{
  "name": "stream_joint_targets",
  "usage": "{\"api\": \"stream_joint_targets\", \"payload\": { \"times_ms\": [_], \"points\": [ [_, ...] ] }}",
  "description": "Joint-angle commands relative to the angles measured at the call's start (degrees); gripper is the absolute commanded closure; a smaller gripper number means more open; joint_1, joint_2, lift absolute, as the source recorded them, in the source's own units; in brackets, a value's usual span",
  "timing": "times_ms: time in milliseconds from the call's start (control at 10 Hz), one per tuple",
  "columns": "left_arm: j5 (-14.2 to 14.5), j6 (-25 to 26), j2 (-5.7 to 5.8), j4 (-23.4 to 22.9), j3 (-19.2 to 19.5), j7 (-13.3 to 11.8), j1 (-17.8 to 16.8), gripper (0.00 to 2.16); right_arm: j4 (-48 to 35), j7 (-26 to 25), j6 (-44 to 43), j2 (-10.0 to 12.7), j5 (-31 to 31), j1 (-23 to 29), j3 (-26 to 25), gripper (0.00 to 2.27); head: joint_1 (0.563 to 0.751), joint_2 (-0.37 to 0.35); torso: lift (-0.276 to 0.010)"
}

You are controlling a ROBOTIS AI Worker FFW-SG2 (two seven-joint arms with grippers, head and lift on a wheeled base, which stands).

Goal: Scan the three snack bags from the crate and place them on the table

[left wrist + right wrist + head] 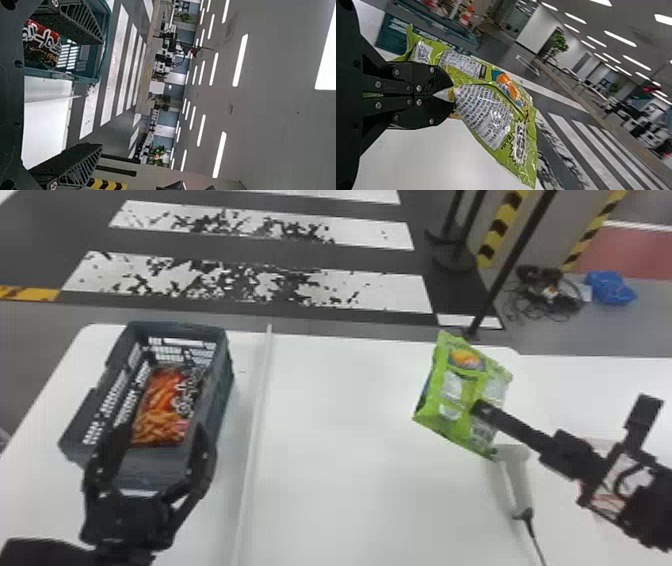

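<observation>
On the white table (350, 490) sits a dark grey plastic crate (145, 467). Black left tool (159, 430), spread wide, empty, seems readied for the red-orange plastic snack bag (162, 402) inside. Black right tool (477, 408) pinches 1 green plastic snack bag (450, 390) by the white handheld scanner (518, 477), presumably for scanning.

The left pincer (160, 431) hides part of the crate (226, 390) at its near end. In the head view, the bottom edge cuts off the scanner cord (535, 537). Fine print on the green snack bag (484, 114) is blurred
</observation>
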Motion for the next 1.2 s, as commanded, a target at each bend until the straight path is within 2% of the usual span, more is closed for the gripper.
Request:
{"api": "stream_joint_targets", "payload": {
  "times_ms": [0,100,300,400,500,700,800,900,1100],
  "points": [
    [-0.06,-0.32,-0.1,1.61,-0.02,0.08,-0.54,0.07,-0.1,-5.65,-7.49,1.48,-2.75,-0.2,-4.6,2.11,0.695,-0.181,-0.037],
    [-0.06,-0.32,-0.01,1.96,-0.02,0.34,-0.63,0.07,1.92,-13.74,-13.47,3.42,-3.11,-1.25,-7.06,2.11,0.695,-0.204,-0.037],
    [0.02,-0.32,0.16,2.31,-0.1,0.34,-0.63,0.07,12.65,-23.76,-22.79,2.27,-2.93,-4.77,-8.82,2.11,0.695,-0.329,-0.037],
    [0.29,-0.32,0.34,2.31,-0.1,0.34,-0.63,0.07,19.59,-27.27,-27.71,0.87,-2.23,-6.96,-8.82,2.11,0.695,-0.35,-0.037],
    [0.38,-0.5,0.51,2.05,-0.19,0.34,-0.63,0.07,26.36,-29.03,-32.98,-0.8,-1.96,-8.9,-8.47,2.11,0.695,-0.35,-0.037],
    [0.38,-1.03,0.6,2.49,-0.72,0.34,-0.63,0.07,34.53,-32.63,-41.77,-2.38,2.61,-12.15,-7.5,2.11,0.695,-0.35,-0.037],
    [0.29,-1.2,0.6,2.4,-1.25,0.34,-0.63,0.07,38.57,-34.3,-42.82,-3.88,3.66,-13.99,-7.06,2.11,0.695,-0.35,-0.037],
    [0.11,-1.2,0.6,2.22,-1.69,0.34,-0.63,0.07,42.26,-37.38,-43.7,-5.29,5.6,-15.84,-5.22,2.01,0.695,-0.35,-0.037],
    [0.02,-1.2,0.6,1.7,-2.13,0.34,-0.63,0.07,47.89,-38.7,-48.27,-6.43,7.62,-17.77,-2.23,1.9,0.695,-0.35,-0.037]
  ]
}}
